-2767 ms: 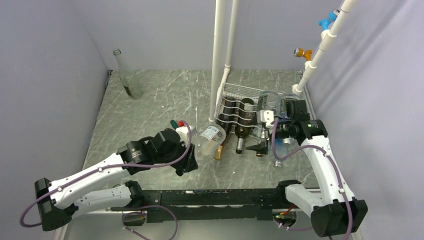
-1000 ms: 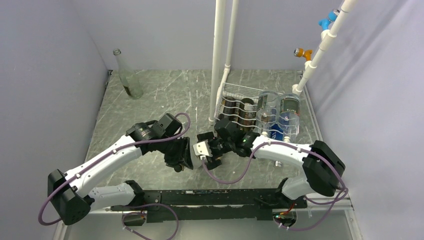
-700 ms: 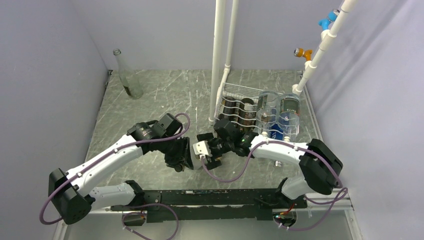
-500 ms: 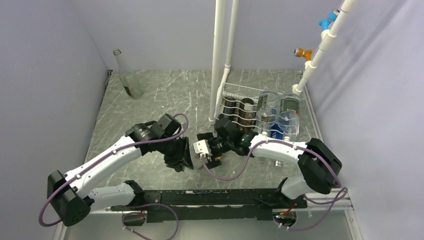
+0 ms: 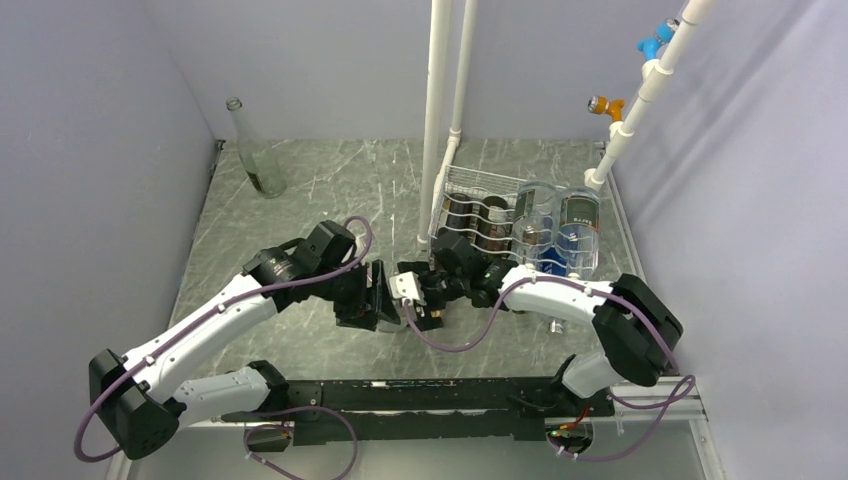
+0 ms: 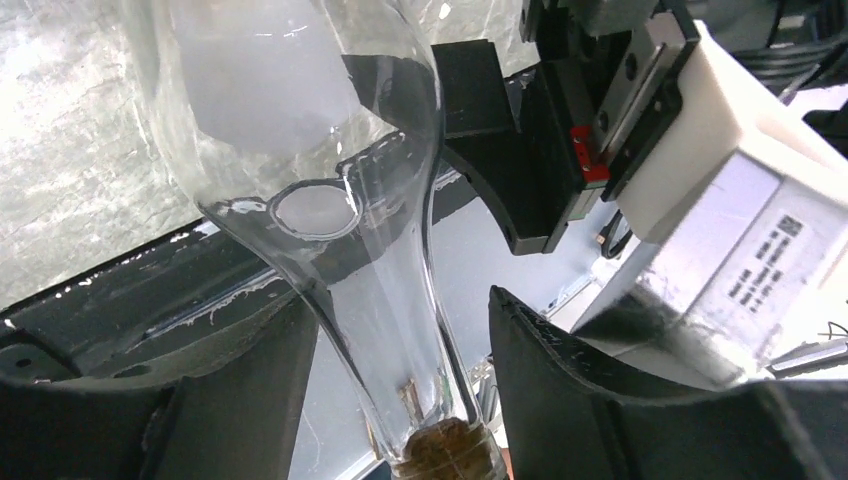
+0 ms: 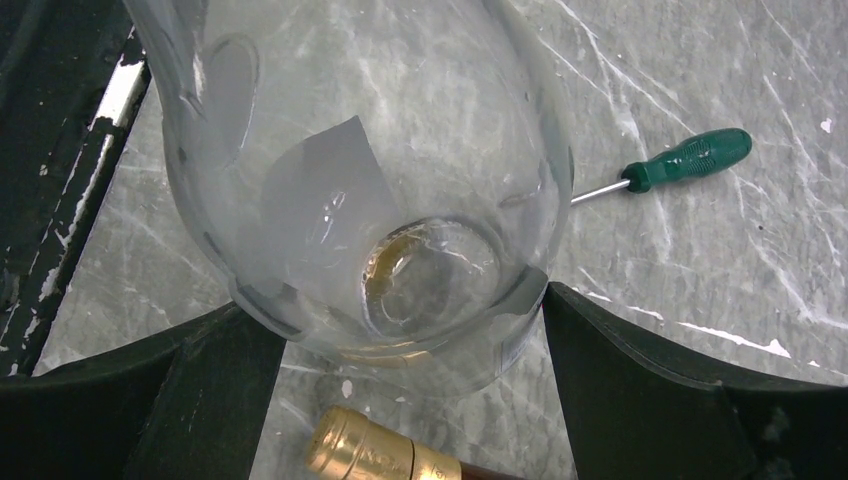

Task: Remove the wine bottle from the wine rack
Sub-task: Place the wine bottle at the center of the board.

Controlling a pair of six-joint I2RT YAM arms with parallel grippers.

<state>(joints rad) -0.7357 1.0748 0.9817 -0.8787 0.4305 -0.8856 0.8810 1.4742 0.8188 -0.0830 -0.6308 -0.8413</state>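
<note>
A clear glass wine bottle [image 7: 380, 150] hangs between my two grippers, off the white wire wine rack [image 5: 470, 185]; in the top view the grippers hide most of it. My right gripper [image 7: 400, 300] is shut on its wide base, with both black fingers against the glass; it also shows in the top view [image 5: 418, 305]. My left gripper [image 6: 400, 300] is open around the bottle's neck [image 6: 400, 330], with a gap at the right finger [image 6: 560, 380]. The cork end points toward its palm. In the top view the left gripper [image 5: 383, 300] sits beside the right gripper.
Dark bottles [image 5: 490, 228] and clear plastic bottles [image 5: 560, 225] lie in the rack. A gold-capped bottle neck [image 7: 370, 455] lies under the held bottle. A green-handled screwdriver [image 7: 690, 160] lies on the table. A clear bottle [image 5: 255, 150] stands back left. White pipes [image 5: 437, 120] rise beside the rack.
My right arm swung from the rack's right side across to the bottle and took its base. My left gripper then opened around the neck.
</note>
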